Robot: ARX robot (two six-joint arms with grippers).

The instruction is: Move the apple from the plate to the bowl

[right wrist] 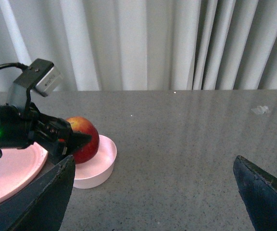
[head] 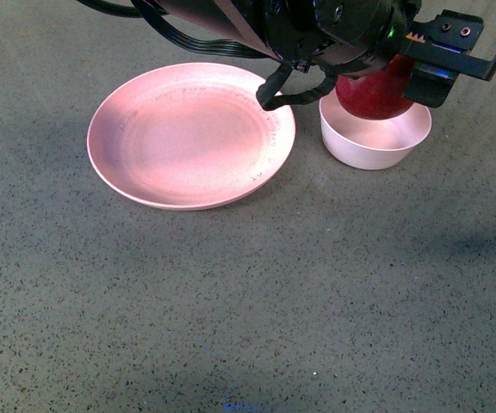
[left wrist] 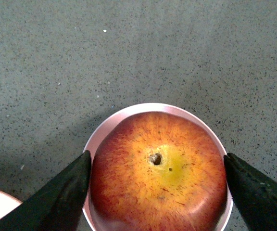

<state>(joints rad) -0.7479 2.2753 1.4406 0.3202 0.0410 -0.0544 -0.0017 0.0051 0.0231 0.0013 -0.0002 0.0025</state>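
Speckled grey tabletop (head: 231,327) with pale curtains (right wrist: 143,43) behind.
The surface carries fine dark and light flecks; the curtains hang in vertical folds past its far edge, where soft light sheens it.

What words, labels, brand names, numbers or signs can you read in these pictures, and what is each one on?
None can be read.
The apple, bowl, plate and table carry no writing.
The orange marking on the arm near the left pincer is too small to make out.
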